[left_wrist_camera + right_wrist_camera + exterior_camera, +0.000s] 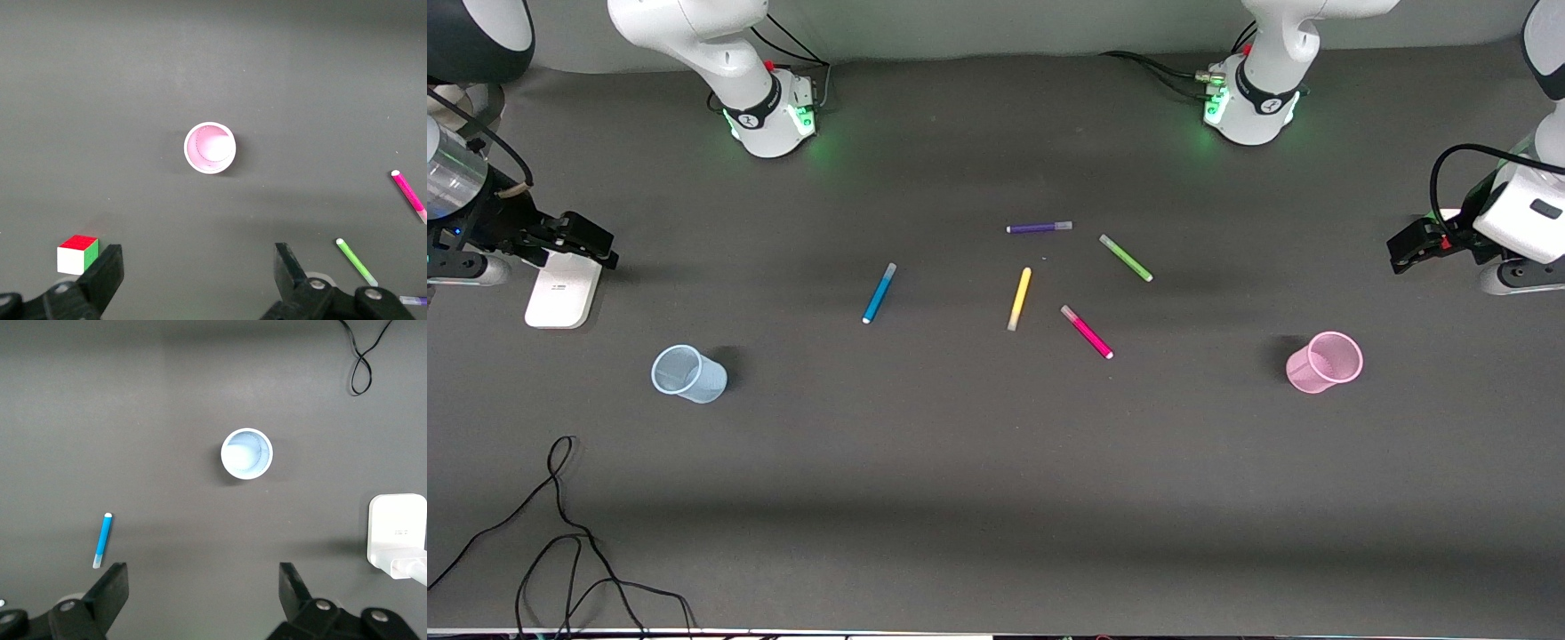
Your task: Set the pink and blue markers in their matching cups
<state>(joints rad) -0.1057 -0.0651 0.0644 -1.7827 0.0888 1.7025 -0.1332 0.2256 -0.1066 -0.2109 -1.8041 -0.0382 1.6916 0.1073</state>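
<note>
Both arms wait high at the ends of the tabletop (996, 498). The left end effector (198, 270) is spread wide and empty, roughly over the pink cup (1325, 362); the right end effector (203, 590) is equally wide and empty, roughly over the blue cup (688, 373). Both cups stand upright, mouths up.

The blue marker (879, 292) lies alone toward the middle, well apart from the right end effector. The pink marker (1087, 332) is the likelier trouble: it lies near the yellow pen (1019, 299) and green pen (1126, 258), with the purple pen (1039, 228) close too. Wide fingers descending there could nudge or grab a neighbour. Thin round markers may roll or tilt when pinched off-centre. A cup looks light, so a marker dropped aslant could tip it.
</note>
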